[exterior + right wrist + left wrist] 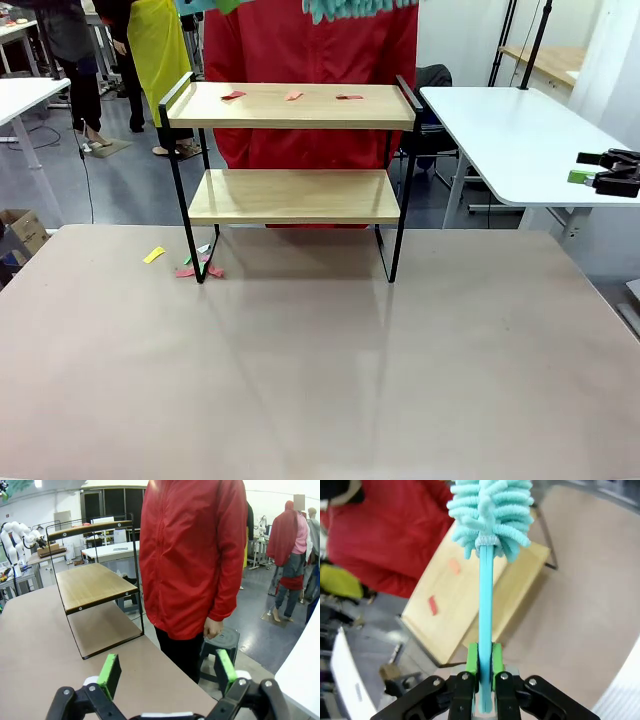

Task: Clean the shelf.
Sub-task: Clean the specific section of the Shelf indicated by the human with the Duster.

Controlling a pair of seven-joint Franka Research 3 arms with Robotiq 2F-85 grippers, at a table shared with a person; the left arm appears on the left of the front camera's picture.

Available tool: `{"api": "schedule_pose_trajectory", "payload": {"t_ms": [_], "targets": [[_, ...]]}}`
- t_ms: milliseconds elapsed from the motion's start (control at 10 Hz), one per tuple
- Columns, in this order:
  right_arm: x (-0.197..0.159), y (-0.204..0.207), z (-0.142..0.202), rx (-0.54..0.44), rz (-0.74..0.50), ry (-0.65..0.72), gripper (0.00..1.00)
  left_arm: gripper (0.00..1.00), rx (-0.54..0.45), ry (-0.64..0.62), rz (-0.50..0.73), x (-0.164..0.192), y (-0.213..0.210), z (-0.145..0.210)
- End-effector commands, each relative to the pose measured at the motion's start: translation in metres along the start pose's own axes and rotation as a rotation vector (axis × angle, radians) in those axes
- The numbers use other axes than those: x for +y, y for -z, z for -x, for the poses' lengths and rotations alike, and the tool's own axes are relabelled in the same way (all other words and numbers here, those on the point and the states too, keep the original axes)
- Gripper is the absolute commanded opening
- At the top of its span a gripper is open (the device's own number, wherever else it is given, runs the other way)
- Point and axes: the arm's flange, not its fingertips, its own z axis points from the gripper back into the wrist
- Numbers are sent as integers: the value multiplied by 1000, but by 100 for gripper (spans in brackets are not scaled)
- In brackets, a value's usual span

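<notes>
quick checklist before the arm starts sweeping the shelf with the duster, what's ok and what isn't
1. Grip on the duster: ok, the left claw is shut on its handle.
2. Duster over the shelf: ok, its head hangs above the top board.
3. Top board clean: not ok, three red scraps lie on it.
4. Lower board clean: ok, it looks bare.
5. Right claw out of the way: ok, open, empty and apart from the shelf.
6. Person clear of the sweep: cannot tell, they stand close behind the shelf.
</notes>
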Motion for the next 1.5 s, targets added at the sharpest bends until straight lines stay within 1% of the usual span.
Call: {"api": "schedule_pose_trajectory", "payload": {"t_ms": [0, 200, 300, 400, 500, 600, 700, 800, 1000, 1100, 1200, 1400], "targets": [[1, 3, -8, 11, 14, 12, 100, 13, 127, -102, -171, -12, 8, -33], [1, 3, -8, 11, 14, 12, 100, 13, 175, -179, -251, -25, 29, -68], [1, 3, -8, 11, 14, 12, 100, 13, 216, -253, -264, -28, 42, -87], [1, 3, -8, 11, 14, 12, 100, 13, 254, -281, -232, -30, 56, -105], [1, 3, -8, 11, 14, 12, 100, 13, 306, -365, -233, -31, 67, -122], [1, 3, -8, 11, 14, 12, 100, 13, 294, -427, -224, -32, 72, -133], [1, 3, -8, 11, 14, 12, 100, 13, 330, -424, -230, -28, 73, -135], [1, 3, -8, 11, 14, 12, 100, 13, 297, -351, -217, -36, 76, -90], [1, 3, -8, 11, 14, 12, 100, 13, 297, -351, -217, -36, 76, -90], [1, 3, -8, 11, 14, 12, 100, 13, 327, -385, -197, -37, 86, -104], [1, 3, -8, 11, 14, 12, 100, 13, 354, -478, -270, -51, 98, -111], [1, 3, -8, 11, 14, 12, 100, 13, 282, -523, -276, -73, 117, -126]]}}
